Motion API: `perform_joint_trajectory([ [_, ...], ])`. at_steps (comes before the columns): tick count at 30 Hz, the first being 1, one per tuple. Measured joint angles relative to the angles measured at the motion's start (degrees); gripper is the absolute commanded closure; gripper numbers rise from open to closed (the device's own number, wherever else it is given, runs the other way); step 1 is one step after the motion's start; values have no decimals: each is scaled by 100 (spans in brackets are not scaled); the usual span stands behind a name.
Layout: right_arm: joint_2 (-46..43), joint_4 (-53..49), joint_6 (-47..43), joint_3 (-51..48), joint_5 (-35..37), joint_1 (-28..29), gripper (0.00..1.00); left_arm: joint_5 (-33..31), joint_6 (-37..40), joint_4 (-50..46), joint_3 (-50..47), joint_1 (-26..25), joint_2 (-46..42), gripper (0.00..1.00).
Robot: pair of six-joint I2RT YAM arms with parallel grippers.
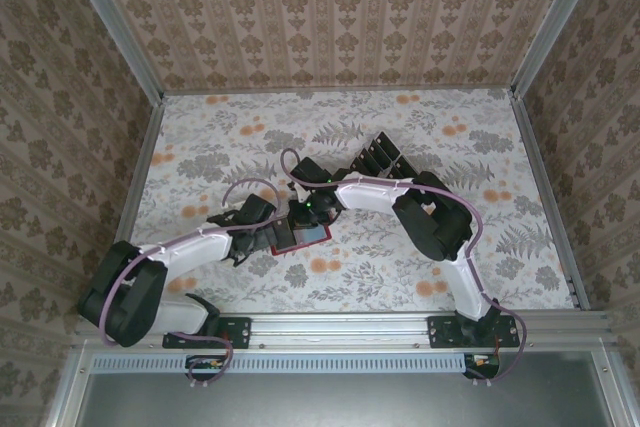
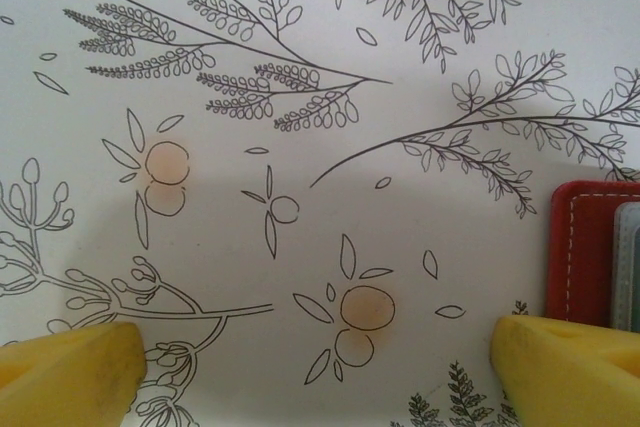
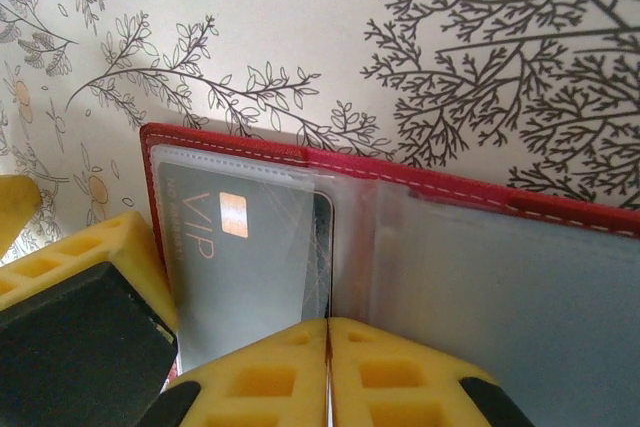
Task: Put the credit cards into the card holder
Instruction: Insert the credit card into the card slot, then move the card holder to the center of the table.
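The red card holder point(image 3: 470, 190) lies open on the table, its clear sleeves facing up. A black credit card point(image 3: 240, 247) marked VIP sits in the left sleeve, its right edge still showing. My right gripper point(image 3: 328, 332) is shut on that edge, its yellow fingers pressed together. My left gripper point(image 2: 310, 347) is open wide over the bare tablecloth. Its right finger point(image 2: 570, 367) sits next to the card holder's point(image 2: 582, 247) left edge. From above, both grippers meet at the card holder point(image 1: 308, 238). More black credit cards point(image 1: 385, 155) stand behind it.
The remaining cards stand in a slotted tray point(image 1: 372, 163) just beyond the right arm's wrist. The flowered tablecloth point(image 1: 480, 147) is walled in on three sides by patterned panels. A metal rail point(image 1: 340, 327) runs along the near edge.
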Motion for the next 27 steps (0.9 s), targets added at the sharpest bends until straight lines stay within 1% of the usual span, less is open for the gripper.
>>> perform_joint_trajectory([
  [2, -74, 46, -15, -70, -13, -50, 79, 0, 13, -11, 17, 0, 20, 0],
  [3, -140, 63, -22, -118, -9, -85, 79, 0, 20, -28, 28, 0, 26, 0],
  [8, -374, 131, -46, -332, 11, -404, 79, 107, 103, -181, 168, 92, 63, 0],
  [13, -420, 332, -42, -715, 98, -643, 79, 400, 264, -286, 323, 393, 103, 0],
  [16, -581, 527, -26, -973, 168, -619, 79, 487, 442, -140, 474, 629, 173, 0],
  [22, -1047, 848, 179, -1685, 356, -581, 79, 636, 798, 79, 914, 946, 210, 0],
  [27, -1368, 940, 361, -2061, 542, -483, 75, 872, 986, 144, 1010, 1029, 205, 0],
])
